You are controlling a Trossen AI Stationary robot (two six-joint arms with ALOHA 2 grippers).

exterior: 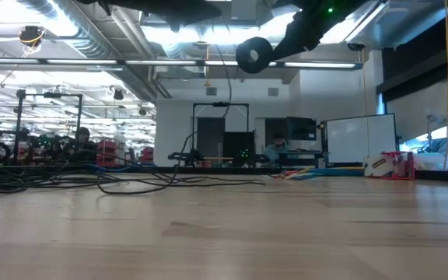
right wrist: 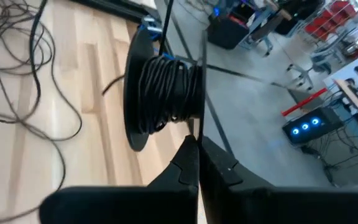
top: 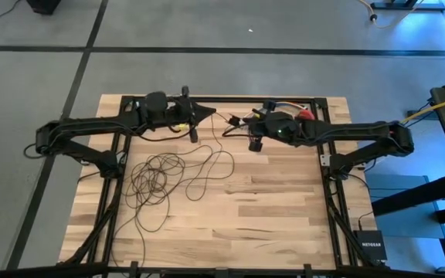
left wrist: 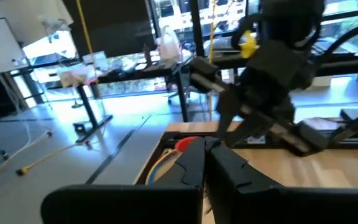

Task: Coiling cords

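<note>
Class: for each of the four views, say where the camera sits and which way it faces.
High: overhead, facing down; both arms, loose cord.
Low: table height, facing the room; spool hangs above.
Left wrist: on the left arm, facing the right arm; own left claw shut.
Right wrist: on the right arm; own right claw shut below the spool.
Shared: low and right wrist show the spool.

Both arms stretched inward from the table's sides, raised above the far half of the tabletop, wrists nearly meeting near its middle. Left gripper point(top: 212, 114) pointing toward the right arm, fingers point(left wrist: 191, 163) pressed together. Right gripper point(top: 255, 144) angled toward the left arm, fingers point(right wrist: 188, 163) closed tight, tips touching.
</note>
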